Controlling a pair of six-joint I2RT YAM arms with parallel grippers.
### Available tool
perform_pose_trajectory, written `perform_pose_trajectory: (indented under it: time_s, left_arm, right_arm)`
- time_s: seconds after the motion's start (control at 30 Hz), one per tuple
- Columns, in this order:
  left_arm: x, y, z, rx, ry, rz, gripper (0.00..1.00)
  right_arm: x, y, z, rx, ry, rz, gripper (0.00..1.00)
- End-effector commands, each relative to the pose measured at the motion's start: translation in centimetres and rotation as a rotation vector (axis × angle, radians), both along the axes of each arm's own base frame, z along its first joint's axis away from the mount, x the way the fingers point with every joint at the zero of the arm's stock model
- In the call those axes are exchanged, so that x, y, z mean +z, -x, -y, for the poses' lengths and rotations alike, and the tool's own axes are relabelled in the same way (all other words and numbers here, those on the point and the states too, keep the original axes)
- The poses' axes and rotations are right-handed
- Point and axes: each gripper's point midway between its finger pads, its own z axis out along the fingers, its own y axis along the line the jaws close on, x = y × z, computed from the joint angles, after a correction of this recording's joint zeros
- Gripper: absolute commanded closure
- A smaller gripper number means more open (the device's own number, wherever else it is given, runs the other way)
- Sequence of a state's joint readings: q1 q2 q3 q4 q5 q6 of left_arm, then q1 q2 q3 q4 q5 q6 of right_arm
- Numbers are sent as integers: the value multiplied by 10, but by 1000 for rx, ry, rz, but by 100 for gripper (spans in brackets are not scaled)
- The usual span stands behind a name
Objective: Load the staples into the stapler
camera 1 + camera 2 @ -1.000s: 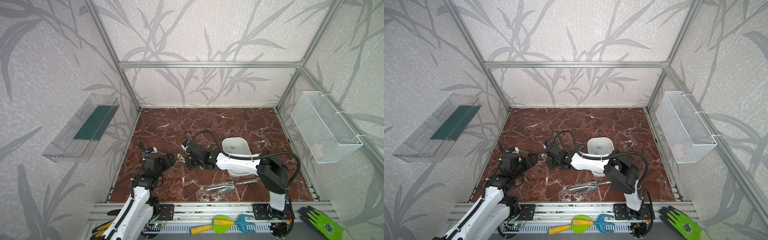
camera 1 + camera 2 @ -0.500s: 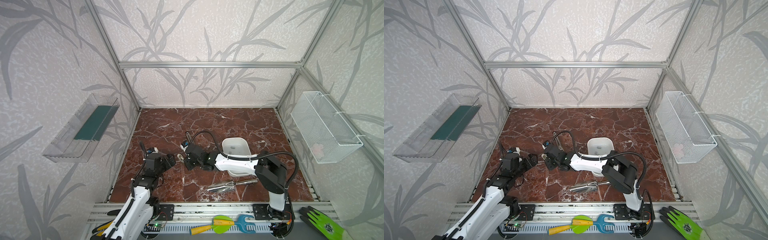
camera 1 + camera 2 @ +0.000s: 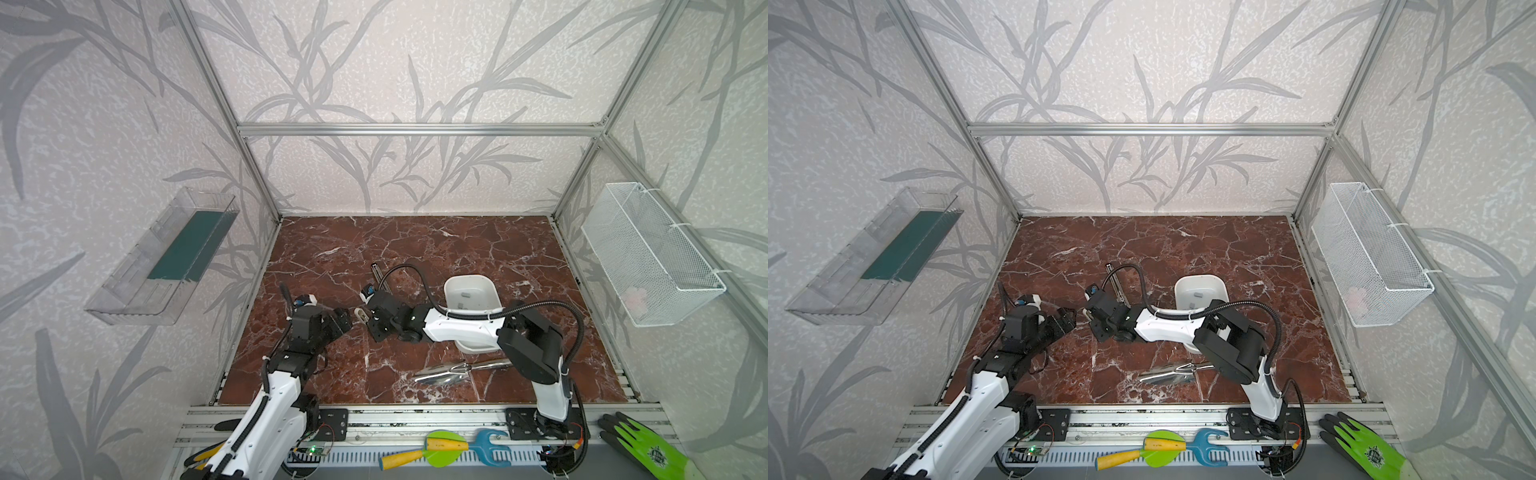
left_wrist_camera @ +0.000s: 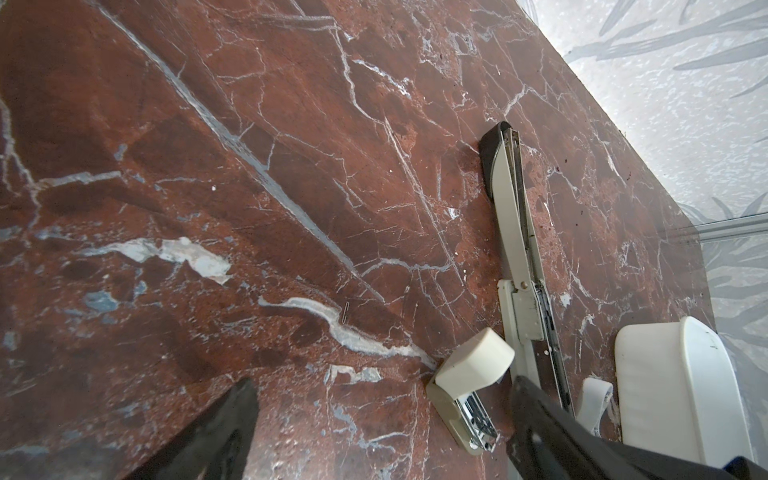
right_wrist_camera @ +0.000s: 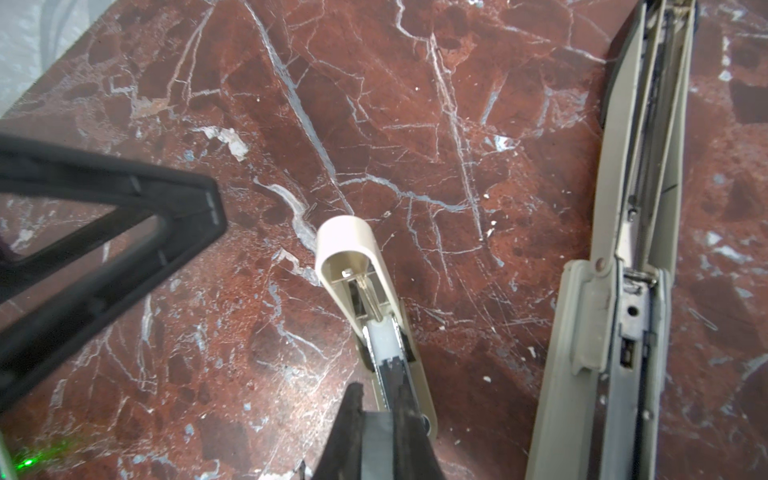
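**Clamping on One Side, Gaping on the Other**

Clamping the right gripper (image 5: 378, 395) tight on a thin grey strip of staples over the small stapler (image 5: 357, 282), its beige cap hinged up and its chrome magazine and white pusher lying exposed. Leaving unclear whether that stapler's base is touching the red marble tabletop (image 4: 208, 166), its nose pointing toward the left gripper (image 4: 382, 384). Spreading the left gripper's black fingers (image 4: 232, 428) wide apart, gripping nothing, hovering just beside the raised cap in both top views.

Leaving the long stapler (image 4: 515, 249) lying flat on the marble, folded fully open, between the small stapler and the white tub (image 4: 665, 374), just beside each. Showing the other staples (image 3: 465, 294) only as a small grey patch on the tub's floor in both top views, apart from both grippers and too small for counting. Showing also a thin wire sliver (image 4: 346, 312) lying alone on the marble, near the small stapler's cap. Leaving a silver scoop (image 3: 457, 369) lying toward the front edge of the marble, near the right arm's elbow.
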State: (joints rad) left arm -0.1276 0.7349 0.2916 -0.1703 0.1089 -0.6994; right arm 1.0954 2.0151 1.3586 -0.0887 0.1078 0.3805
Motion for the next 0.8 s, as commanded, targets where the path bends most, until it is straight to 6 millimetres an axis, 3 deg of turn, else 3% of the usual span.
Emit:
perform_pose_trajectory:
  time_s: [0.0,0.77]
  left_arm:
    - [0,-1,-1,2,3,9,5]
    - [0,-1,-1,3,4,8,5]
  right_arm:
    - [2,-9,-1,-9,16,35,89]
    - [-11,-17,-3,6,59,54,89]
